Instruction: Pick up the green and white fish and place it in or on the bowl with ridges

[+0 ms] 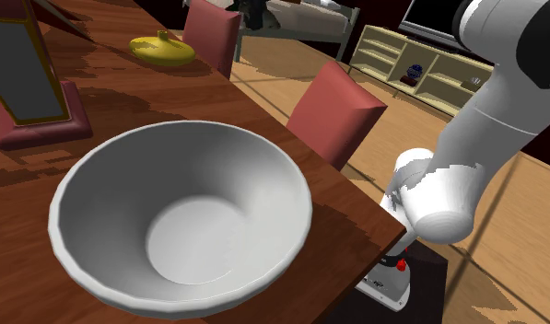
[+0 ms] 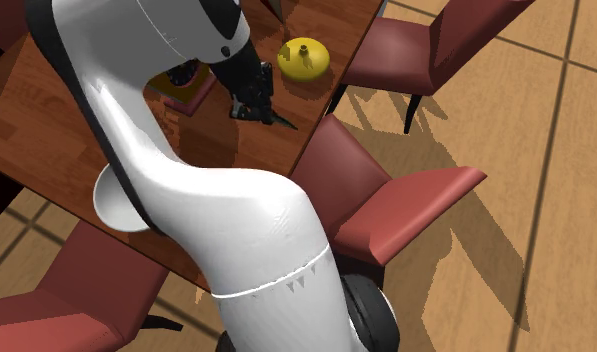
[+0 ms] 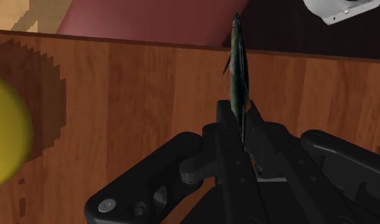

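Note:
My black gripper (image 3: 238, 118) is shut on a thin, dark green fish (image 3: 237, 57), seen edge-on and sticking out past the fingertips. In the second exterior view the gripper (image 2: 254, 100) hangs over the wooden table near its edge, with the fish (image 2: 285, 121) poking out below it. In the shoulder view the large white bowl (image 1: 79, 189) with a faceted rim stands on the table close to the camera. A part of the bowl (image 2: 111, 205) shows behind my arm.
A yellow gourd-like object (image 1: 162, 46) (image 2: 304, 58) (image 3: 4, 130) lies on the table close to the gripper. A framed panel on a maroon base (image 1: 42, 124) stands behind the bowl. Red chairs (image 1: 335, 109) (image 2: 396, 205) line the table's edge. A shelf unit (image 1: 420, 64) stands farther off.

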Controlling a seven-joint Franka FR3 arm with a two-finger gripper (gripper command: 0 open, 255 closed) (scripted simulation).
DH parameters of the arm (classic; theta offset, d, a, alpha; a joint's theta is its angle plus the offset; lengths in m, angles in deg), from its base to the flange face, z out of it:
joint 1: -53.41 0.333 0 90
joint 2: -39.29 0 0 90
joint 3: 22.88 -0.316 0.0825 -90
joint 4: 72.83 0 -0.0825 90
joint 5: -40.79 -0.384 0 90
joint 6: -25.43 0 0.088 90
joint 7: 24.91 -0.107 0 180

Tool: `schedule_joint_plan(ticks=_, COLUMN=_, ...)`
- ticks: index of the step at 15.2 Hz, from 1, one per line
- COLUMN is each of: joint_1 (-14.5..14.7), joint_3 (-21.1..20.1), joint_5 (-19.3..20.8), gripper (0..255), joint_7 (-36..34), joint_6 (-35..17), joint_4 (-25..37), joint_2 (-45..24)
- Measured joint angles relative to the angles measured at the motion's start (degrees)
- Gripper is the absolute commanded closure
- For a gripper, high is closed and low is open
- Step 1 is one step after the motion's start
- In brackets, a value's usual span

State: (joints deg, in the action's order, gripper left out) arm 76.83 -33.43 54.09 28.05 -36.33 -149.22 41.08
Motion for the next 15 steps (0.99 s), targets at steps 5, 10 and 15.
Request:
schedule_joint_plan(ticks=5, joint_1=2.75, joint_3=-2.95, joint_5=-1.59, gripper=255, joint_7=-6.03, joint_6=1.47, joint_4=-0.08, joint_2=0.31)
schedule_joint_plan(ticks=10, joint_1=6.47, joint_3=-6.89, joint_5=-3.02, gripper=255, joint_7=-14.07, joint_6=3.60, joint_4=3.17, joint_2=-2.24)
schedule_joint_plan(ticks=15, joint_1=10.89, joint_3=-10.91, joint_5=-4.07, gripper=255, joint_7=-22.80, joint_6=5.97, joint_4=7.67, joint_2=-5.79)
